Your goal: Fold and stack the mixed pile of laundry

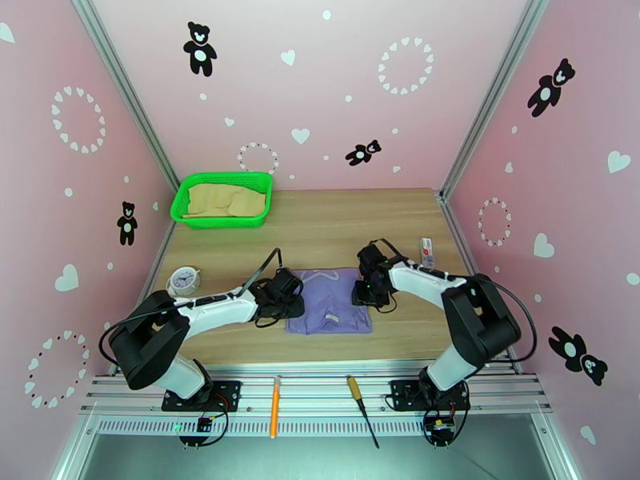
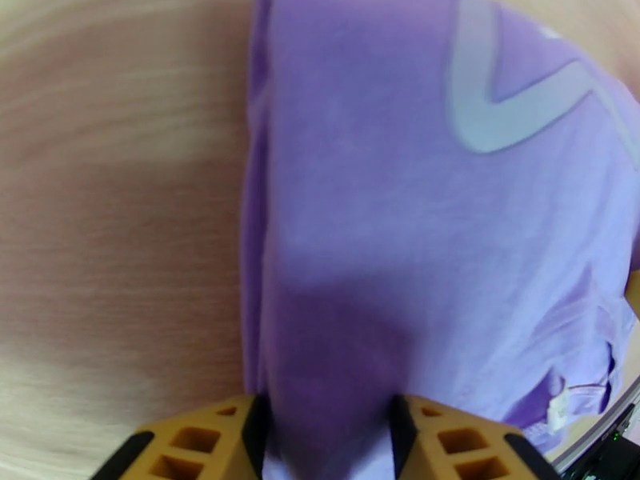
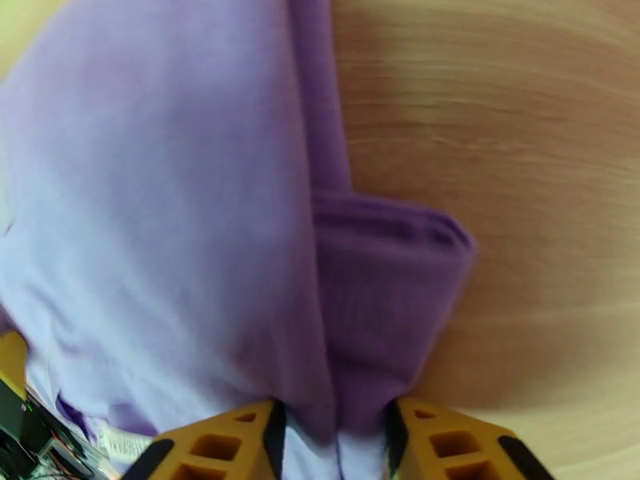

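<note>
The lavender-purple shirt point(image 1: 330, 312) lies folded flat on the wooden table between both arms, pale print facing up point(image 2: 496, 114). My left gripper point(image 1: 292, 302) is low over its left edge. In the left wrist view its orange fingers point(image 2: 228, 430) stand apart with flat cloth between them point(image 2: 328, 426). My right gripper point(image 1: 370, 294) is at the shirt's right edge. A thick folded strip of the shirt point(image 3: 384, 298) runs between its fingers point(image 3: 240, 434), and whether they pinch it is unclear. The tan-beige garment point(image 1: 226, 200) lies in the green basket point(image 1: 179, 206).
A small alarm clock point(image 1: 184, 280) stands behind my left arm. A small white item point(image 1: 427, 251) lies near the right wall. An orange pen point(image 1: 274, 406) and a screwdriver point(image 1: 358, 406) rest on the metal rail at the front.
</note>
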`<state>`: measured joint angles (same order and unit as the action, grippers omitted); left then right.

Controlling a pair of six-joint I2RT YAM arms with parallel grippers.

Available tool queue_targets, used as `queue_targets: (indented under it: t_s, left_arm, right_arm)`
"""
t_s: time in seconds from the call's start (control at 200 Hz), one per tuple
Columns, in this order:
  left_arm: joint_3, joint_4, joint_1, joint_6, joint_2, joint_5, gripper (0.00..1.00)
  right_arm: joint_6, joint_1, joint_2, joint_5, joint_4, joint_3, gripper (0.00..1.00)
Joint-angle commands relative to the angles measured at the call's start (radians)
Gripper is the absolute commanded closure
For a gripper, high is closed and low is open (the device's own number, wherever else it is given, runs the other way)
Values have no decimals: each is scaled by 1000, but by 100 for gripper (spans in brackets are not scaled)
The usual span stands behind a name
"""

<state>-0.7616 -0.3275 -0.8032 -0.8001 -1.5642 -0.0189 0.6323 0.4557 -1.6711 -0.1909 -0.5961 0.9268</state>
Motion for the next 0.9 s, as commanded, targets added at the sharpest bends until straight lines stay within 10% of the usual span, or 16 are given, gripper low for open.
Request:
queue_targets:
  t_s: [0.0, 0.33, 0.495, 0.701, 0.891]
  left_arm:
    - [25, 35, -24, -45, -33, 43, 56]
    - [4, 46, -50, -88, -52, 80, 54]
    - [-116, -62, -65, -53, -34, 47, 35]
    - [-375, -516, -22, 67, 67, -176, 24]
    - [-510, -592, 187, 178, 48, -129, 24]
  right_arm:
    - [-54, -8, -118, -31, 59, 101, 76]
    - [-325, -18, -532, -48, -164, 755, 81]
    - [-399, -20, -698, -46, -288, 1048, 73]
    - [-377, -32, -533, 14, -338, 1044, 51]
    - [-256, -32, -245, 37, -283, 792, 33]
